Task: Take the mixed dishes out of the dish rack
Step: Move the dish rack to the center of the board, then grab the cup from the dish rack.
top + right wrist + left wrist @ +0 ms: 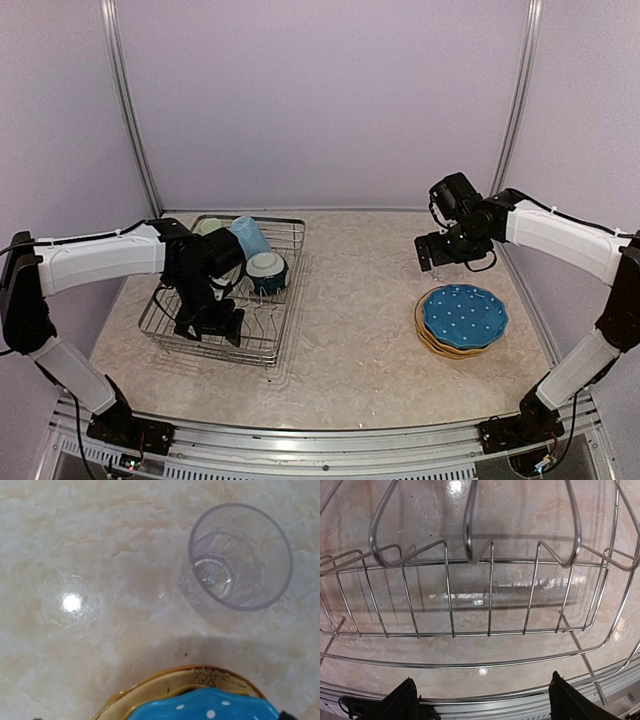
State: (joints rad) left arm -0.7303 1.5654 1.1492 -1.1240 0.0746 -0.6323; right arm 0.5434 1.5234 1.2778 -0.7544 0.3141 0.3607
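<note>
Overhead view: a silver wire dish rack [265,335] sits left of centre on a glossy, beige marble-patterned surface [360,330]. It is a rectangular basket with low sides and thin upright prongs.

At the rack's upper end three pieces crowd together:
- a pale, light green mug [208,228], partly hidden by the left arm
- a light blue mug [249,238], tilted
- a rounded dark-teal bowl [267,272], its white underside facing the camera

The black left tool [212,325] hangs low in the bare lower part of the rack. In the left wrist view the left tool [480,705] shows two dark fingertips [395,702] at the bottom corners, spread wide with nothing between them — released. Above them are only shiny looped wires [490,595] over the marbled surface.

At lower right of the overhead view is a stack of round plates. A glossy blue plate [465,313] with white dots and a scalloped edge lies on top, and an amber-yellow plate [440,348] shows its rim beneath.

The right tool [437,250] hovers just above the stack in the frame, spread open and grasping nothing.

The right wrist view looks straight down on a small clear glass [240,557] in the upper right. It is a smooth, tapered cylinder, standing upright on the surface and apart from the plates. The blue plate [210,709] and the amber rim [145,695] fill the bottom edge.
</note>
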